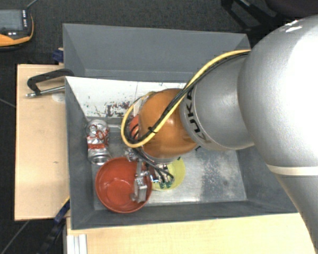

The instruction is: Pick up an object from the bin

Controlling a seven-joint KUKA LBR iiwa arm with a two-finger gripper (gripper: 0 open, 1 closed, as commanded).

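Robotics lab: KUKA arm (275, 99) mounted over a grey metal bin (148, 46), on dark carpeted floor (127, 4).

The arm (270, 89) is made of thick, rounded, smooth silver-grey links. The narrower link carries black KUKA lettering (193, 121) along a dark ring. Its wrist is capped by a glossy orange cover (161, 128), round like a ball. A yellow cable (201, 70) runs along the arm and loops round the cover, with thinner dark wires beside it. The gripper (140, 189) is small, of bare grey metal.
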